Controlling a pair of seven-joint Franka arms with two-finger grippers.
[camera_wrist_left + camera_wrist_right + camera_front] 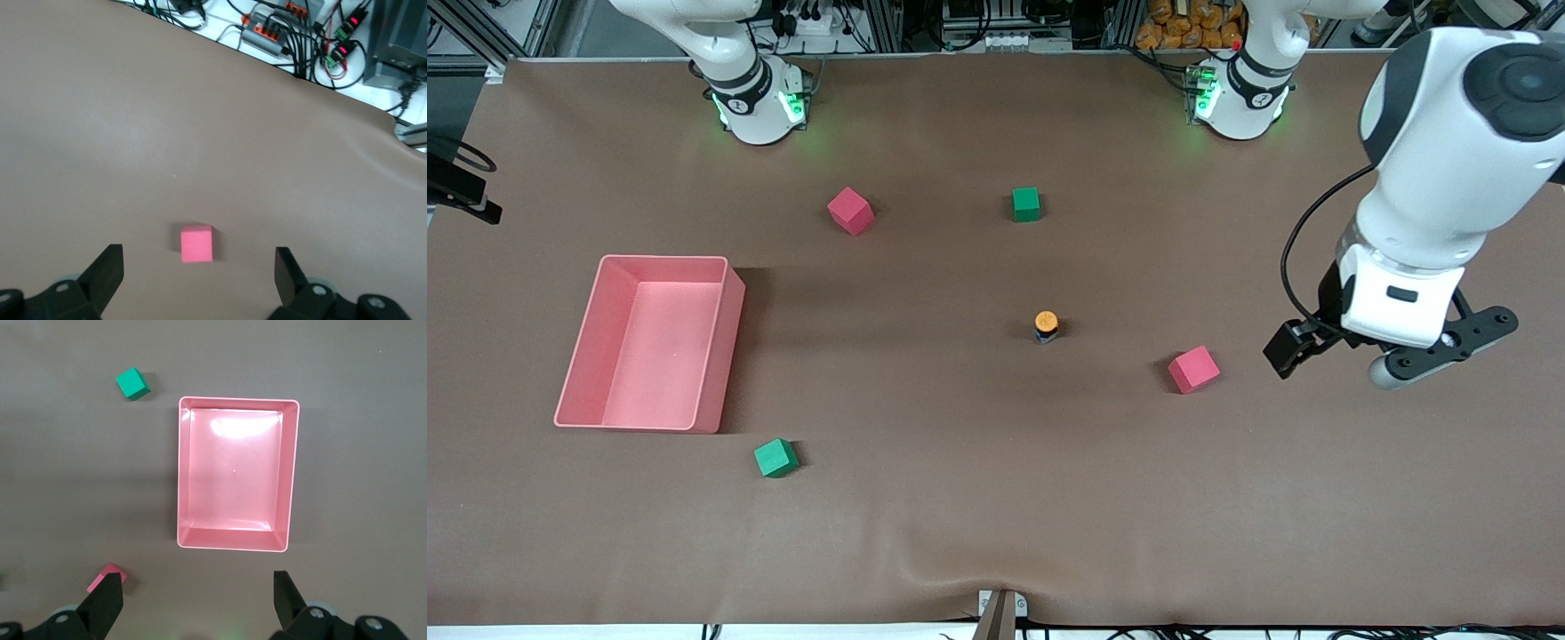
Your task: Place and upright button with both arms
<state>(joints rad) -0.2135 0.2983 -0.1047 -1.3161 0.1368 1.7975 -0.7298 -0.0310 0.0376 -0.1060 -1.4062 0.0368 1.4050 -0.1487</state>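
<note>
Both grippers, left (193, 280) and right (193, 603), are being held spread, empty. Near the pink cube (1193, 369), the upright button (1047, 325) is risking being toppled by a careless approach.

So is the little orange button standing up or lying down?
Standing up: the button shows its round orange cap on top, with the black body under it.
</note>
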